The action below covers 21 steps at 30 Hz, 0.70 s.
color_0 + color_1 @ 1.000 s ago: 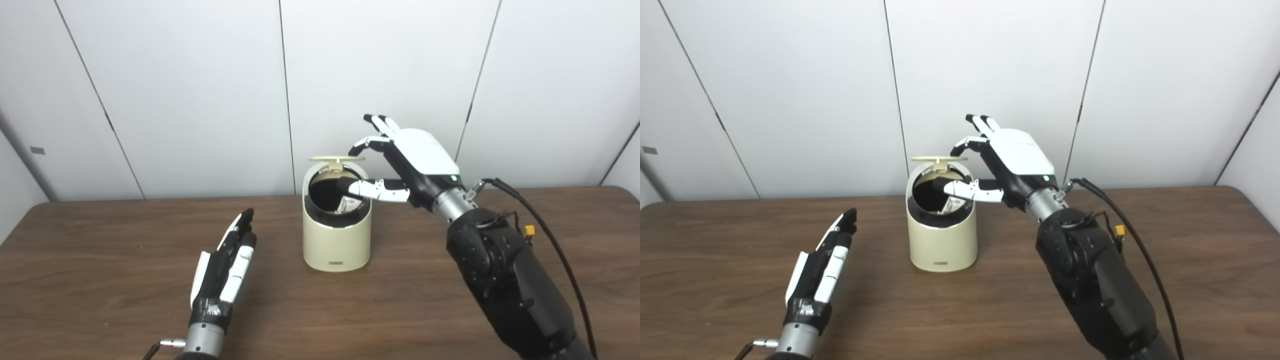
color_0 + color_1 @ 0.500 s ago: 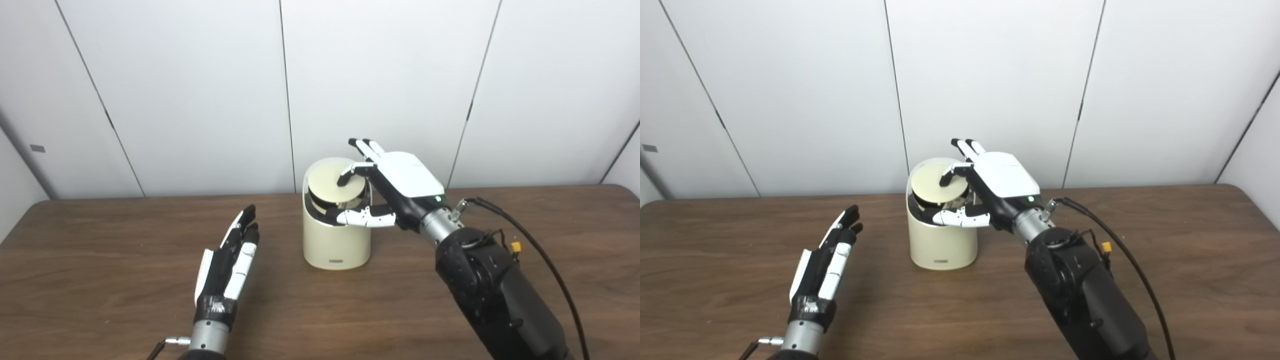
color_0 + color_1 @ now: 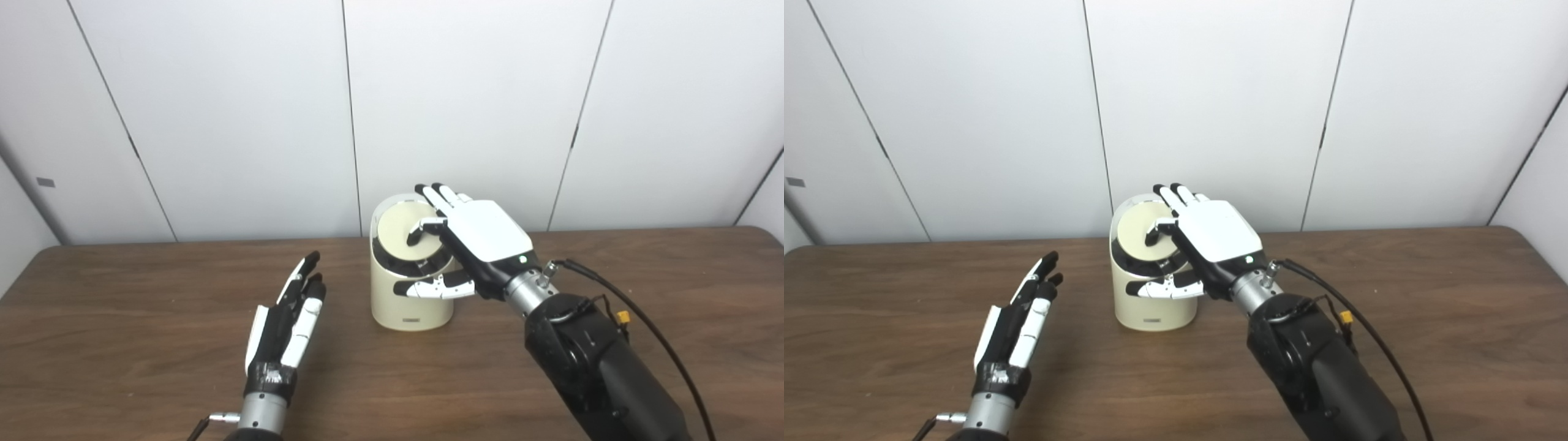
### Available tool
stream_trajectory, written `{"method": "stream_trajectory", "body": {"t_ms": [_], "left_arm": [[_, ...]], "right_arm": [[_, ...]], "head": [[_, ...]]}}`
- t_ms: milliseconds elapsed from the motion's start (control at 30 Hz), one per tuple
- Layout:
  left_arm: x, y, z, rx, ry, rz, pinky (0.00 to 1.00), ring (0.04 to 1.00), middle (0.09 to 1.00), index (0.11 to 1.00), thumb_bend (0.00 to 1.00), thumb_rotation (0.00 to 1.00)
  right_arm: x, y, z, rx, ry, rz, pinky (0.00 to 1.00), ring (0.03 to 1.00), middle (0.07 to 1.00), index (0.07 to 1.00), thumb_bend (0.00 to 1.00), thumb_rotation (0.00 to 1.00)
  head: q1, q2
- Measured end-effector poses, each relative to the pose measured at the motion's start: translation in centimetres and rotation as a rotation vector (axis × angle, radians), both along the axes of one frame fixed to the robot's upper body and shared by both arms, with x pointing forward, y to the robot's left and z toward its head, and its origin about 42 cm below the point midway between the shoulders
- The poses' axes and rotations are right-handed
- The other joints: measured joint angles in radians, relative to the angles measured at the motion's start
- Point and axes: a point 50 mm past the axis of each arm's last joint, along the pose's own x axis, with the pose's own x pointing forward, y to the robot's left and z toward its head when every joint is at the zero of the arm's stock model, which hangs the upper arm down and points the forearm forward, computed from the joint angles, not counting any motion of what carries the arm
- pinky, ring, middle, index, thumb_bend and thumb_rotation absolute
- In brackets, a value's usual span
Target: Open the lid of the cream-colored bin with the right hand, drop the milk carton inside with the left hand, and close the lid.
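The cream-colored bin (image 3: 411, 303) stands on the table a little behind its middle. Its round lid (image 3: 404, 228) lies down over the opening, tilted toward me. My right hand (image 3: 474, 239) rests over the lid from the right, fingers spread, one fingertip touching the lid and the thumb across the bin's front rim; it holds nothing. My left hand (image 3: 288, 324) hovers open to the left of the bin, fingers straight and pointing away from me. The milk carton is not in sight.
The brown wooden table (image 3: 122, 343) stretches wide on both sides of the bin. White wall panels (image 3: 245, 110) stand close behind it. A black cable (image 3: 649, 318) trails from my right forearm over the table's right side.
The lid has gone from standing upright over an open bin to lying down over the opening. My right hand came down and forward with it. The left hand drifted slightly toward the bin.
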Motion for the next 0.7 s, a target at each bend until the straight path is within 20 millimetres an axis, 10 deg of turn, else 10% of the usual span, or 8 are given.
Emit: {"method": "stream_trajectory", "body": {"t_ms": [700], "left_arm": [[0.0,-0.2,0.3,0.002,-0.001,0.003,0.98,0.943,0.975,0.974,0.73,0.87]], "right_arm": [[1.2,1.5,-0.5,-0.165,-0.072,0.007,0.98,1.0,1.0,0.635,0.6,0.93]], "head": [[0.009,0.014]]}}
